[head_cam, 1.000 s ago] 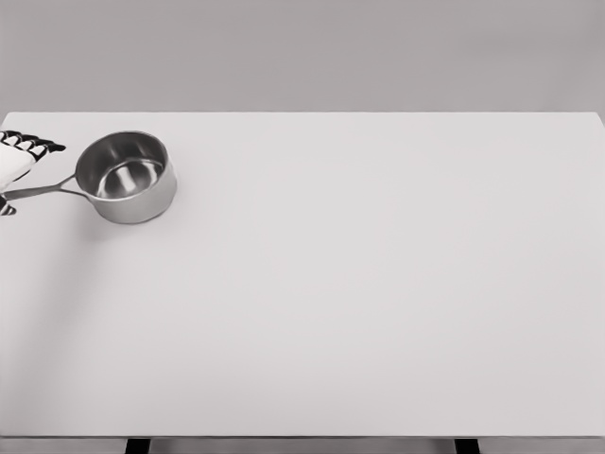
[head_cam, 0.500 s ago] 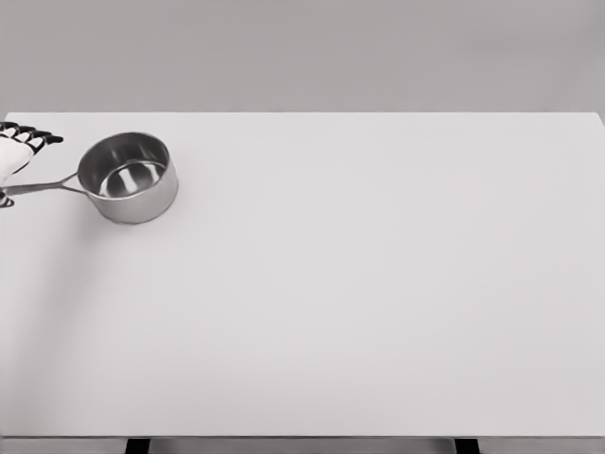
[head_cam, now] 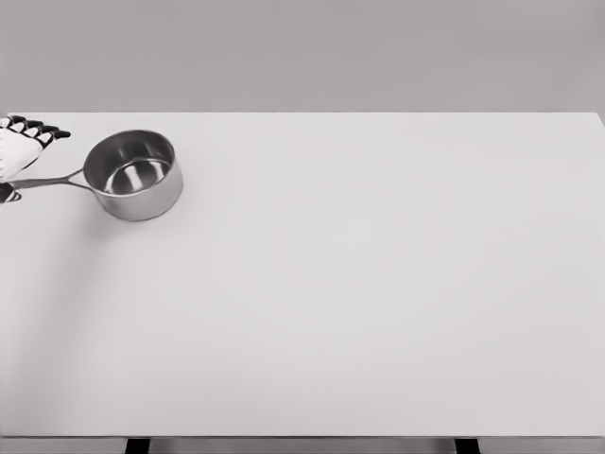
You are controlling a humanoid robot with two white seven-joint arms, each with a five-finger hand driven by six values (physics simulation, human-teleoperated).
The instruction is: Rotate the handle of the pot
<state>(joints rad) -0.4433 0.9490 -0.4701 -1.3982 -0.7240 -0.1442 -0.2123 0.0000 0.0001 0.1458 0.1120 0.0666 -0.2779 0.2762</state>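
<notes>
Head view: the left robot hand (head_cam: 17,151) shows only partly at the picture's left edge, white with dark-tipped fingers (head_cam: 49,133) pointing right above the handle (head_cam: 49,180) and a dark tip just below it; it appears closed on the handle's outer end. The pot (head_cam: 134,175) stands upright at the far left of the white surface (head_cam: 378,303), near its back edge, handle pointing left toward the side edge. To the right and front the surface lies open. The right hand is out of view.
</notes>
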